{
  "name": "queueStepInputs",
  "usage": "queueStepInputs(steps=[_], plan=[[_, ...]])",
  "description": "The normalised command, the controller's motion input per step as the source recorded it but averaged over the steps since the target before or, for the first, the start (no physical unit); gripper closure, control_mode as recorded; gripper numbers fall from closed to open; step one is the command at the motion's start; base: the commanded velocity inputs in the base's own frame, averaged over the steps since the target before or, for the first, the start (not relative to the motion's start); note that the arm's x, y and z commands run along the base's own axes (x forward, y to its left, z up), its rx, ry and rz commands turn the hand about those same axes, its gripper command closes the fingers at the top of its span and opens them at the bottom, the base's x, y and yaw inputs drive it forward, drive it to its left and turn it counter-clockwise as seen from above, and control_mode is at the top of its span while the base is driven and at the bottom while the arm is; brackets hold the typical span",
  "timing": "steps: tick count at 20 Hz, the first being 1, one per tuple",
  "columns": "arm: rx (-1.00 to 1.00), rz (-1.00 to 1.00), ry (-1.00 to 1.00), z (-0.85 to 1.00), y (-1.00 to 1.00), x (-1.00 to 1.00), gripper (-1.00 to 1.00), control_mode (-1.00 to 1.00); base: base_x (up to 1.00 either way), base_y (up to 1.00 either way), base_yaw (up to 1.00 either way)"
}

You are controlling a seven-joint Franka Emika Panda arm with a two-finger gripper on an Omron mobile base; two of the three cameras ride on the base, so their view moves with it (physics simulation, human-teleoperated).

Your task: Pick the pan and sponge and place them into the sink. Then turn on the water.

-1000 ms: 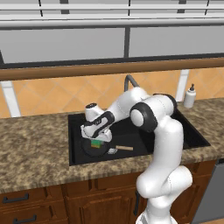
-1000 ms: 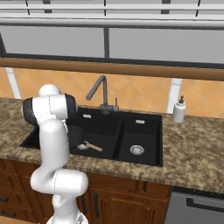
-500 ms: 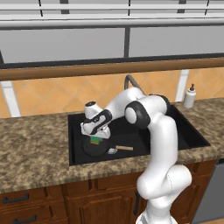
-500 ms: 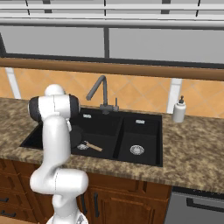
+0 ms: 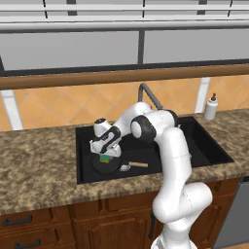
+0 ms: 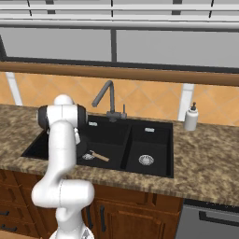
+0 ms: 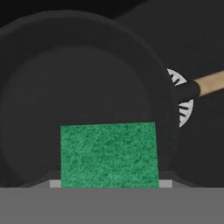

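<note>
The black pan [image 5: 103, 166] lies in the sink's [image 5: 204, 148] wide left basin, its wooden handle [image 5: 139, 164] pointing right over a silver drain. My gripper [image 5: 106, 154] hangs just above the pan, shut on the green-topped sponge [image 5: 105, 158]. In the hand view the sponge [image 7: 108, 155] sits between my fingertips, over the near part of the pan [image 7: 83, 87], with the handle [image 7: 211, 82] and the drain [image 7: 183, 106] at the right. In the right base view my arm hides the pan's bowl, and the handle [image 6: 101, 157] shows. No stream falls from the faucet [image 5: 147, 91].
A white soap dispenser [image 5: 210, 107] stands on the granite counter at the back right of the sink. The narrower right basin [image 6: 149, 144] holds only its drain [image 6: 146, 160]. The gooseneck faucet [image 6: 105, 96] rises behind the divider, close to my elbow.
My hand has sunk a little lower over the pan with the sponge still in it, and the elbow has swung left. The pan has stayed put.
</note>
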Motion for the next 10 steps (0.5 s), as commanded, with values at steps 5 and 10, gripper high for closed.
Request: queueStepInputs(steps=[5,10], plan=[[0.0,0.0,0.0,-0.45,0.0,0.2,1.0,-1.0,0.0,0.0,0.0],[0.0,0.0,0.0,-0.39,0.0,0.16,1.0,-1.0,0.0,0.0,0.0]])
